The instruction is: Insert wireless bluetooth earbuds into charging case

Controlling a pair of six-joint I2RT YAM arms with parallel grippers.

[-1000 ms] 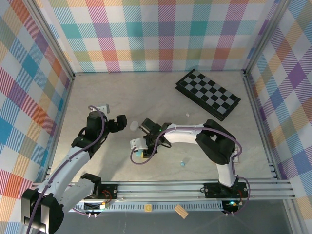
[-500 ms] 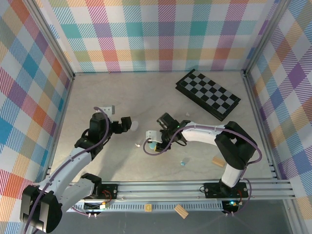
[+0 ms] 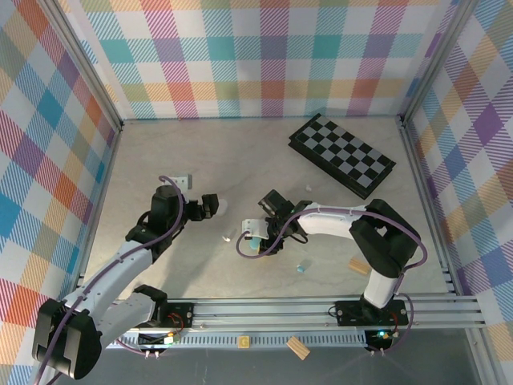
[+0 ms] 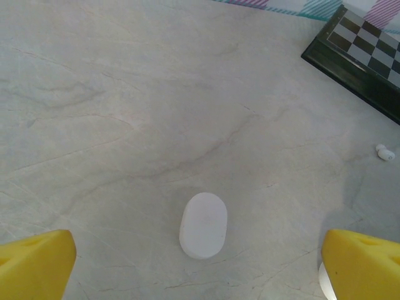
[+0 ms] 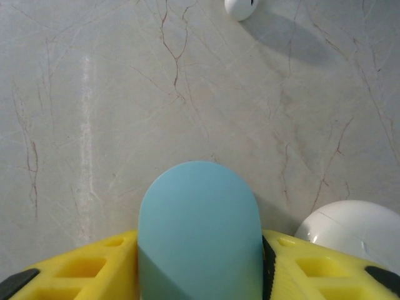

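**yam_noob:** Left gripper (image 3: 212, 205) looks spread wide with nothing in it, right? How much room have I got around it?

**benchrat:** Yep, you've got it wide open and empty. In its wrist view the yellow fingertips (image 4: 37, 265) sit in the two bottom corners. The white case (image 4: 203, 225) lies flat on the table (image 4: 125, 94) between them, a bit ahead, touching neither. Loads of bare marble above and to the left of it in that frame. From the top camera, your one big obstacle is the chessboard (image 3: 341, 154) at upper right, close to the back wall. A wooden block (image 3: 358, 265) sits at lower right, and the rail (image 3: 304, 309) runs along the bottom edge.

**yam_noob:** And the right gripper (image 3: 253, 234)?

**benchrat:** Middle of the frame, just right of the left one. Its fingers stand on both sides of the light blue case (image 5: 199, 225), snug against it. I can't tell if you're squeezing it or only bracketing it. The case is smooth, matte, rounded at the end.

The buds are lying loose on the table. A tiny glossy white bud (image 5: 240, 7) is at the top edge of the right wrist view, apart from the case. A light blue bud (image 3: 301, 267) is at lower centre of the top view. A second white bud (image 4: 385, 152) is at the right edge of the left wrist view, near the chessboard's corner.
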